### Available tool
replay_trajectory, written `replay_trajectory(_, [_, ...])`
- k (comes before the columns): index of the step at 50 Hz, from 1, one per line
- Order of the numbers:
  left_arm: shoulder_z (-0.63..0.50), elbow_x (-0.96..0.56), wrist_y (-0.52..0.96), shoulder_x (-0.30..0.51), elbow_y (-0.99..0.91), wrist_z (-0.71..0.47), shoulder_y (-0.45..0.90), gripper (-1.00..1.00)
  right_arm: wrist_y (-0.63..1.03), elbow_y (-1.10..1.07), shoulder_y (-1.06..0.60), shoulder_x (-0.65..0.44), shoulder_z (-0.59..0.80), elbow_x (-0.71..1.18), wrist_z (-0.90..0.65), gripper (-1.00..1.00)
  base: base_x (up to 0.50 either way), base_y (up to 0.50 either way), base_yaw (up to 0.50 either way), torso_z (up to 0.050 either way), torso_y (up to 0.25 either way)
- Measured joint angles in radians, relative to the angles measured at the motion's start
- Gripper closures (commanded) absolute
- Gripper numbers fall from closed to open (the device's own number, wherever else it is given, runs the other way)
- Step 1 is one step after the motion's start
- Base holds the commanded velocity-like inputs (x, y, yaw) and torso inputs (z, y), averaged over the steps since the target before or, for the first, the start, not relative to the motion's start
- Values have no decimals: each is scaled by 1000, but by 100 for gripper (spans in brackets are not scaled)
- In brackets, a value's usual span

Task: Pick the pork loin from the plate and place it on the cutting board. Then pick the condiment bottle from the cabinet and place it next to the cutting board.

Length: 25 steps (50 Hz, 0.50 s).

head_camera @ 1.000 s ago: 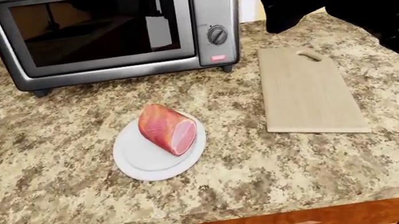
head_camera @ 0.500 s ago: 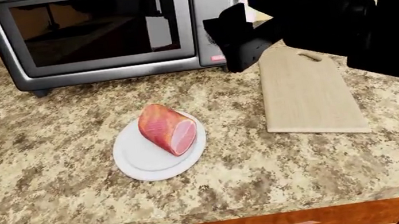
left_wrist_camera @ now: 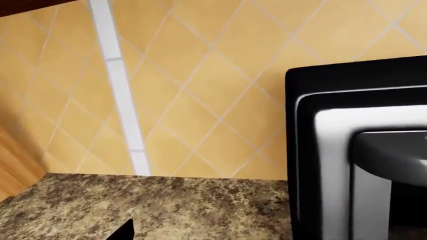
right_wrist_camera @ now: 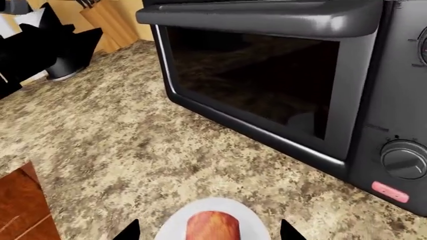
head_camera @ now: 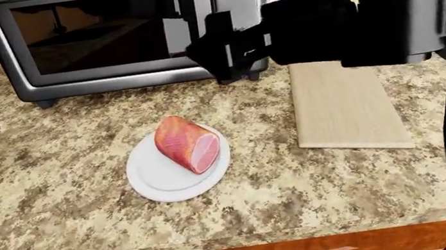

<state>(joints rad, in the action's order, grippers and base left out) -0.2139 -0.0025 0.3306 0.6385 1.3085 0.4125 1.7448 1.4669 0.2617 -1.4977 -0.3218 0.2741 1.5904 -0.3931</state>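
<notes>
- The pork loin is sitting on the plate, pale cut face toward the camera side. Nothing's touching it. The right wrist view catches just its top end on the white rim.
- The plate is out on the granite counter, in front of the toaster oven and well clear of it.
- The cutting board lies flat to the right of the plate with bare counter between them. Its far end is hidden behind the arm.
- The right gripper hangs in front of the oven's lower right corner, beyond the plate and above it, holding nothing. In the right wrist view two dark finger tips poke in on either side of the plate with a wide gap, so it's spread open.
- The oven has two knobs on its right panel and a small pink tag under them, but no writing I can actually read on any of it.
- Left gripper: can't tell. Only a dark sliver shows in the left wrist view, over the counter by the tiled wall.
- There's also a wooden knife block off past the oven in the right wrist view.
</notes>
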Motion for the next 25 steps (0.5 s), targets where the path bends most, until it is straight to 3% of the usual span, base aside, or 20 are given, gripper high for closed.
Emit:
replay_trajectory(8, [0, -7, 11, 6, -56, 43, -26, -100, -3, 76, -30, 19, 50, -17, 57, -100, 0, 0, 0, 0, 0])
replay_trajectory(25, [133, -175, 407, 88, -760, 122, -372, -100, -14, 152, -66, 35, 121, -40, 138, -100, 0, 0, 0, 0, 0])
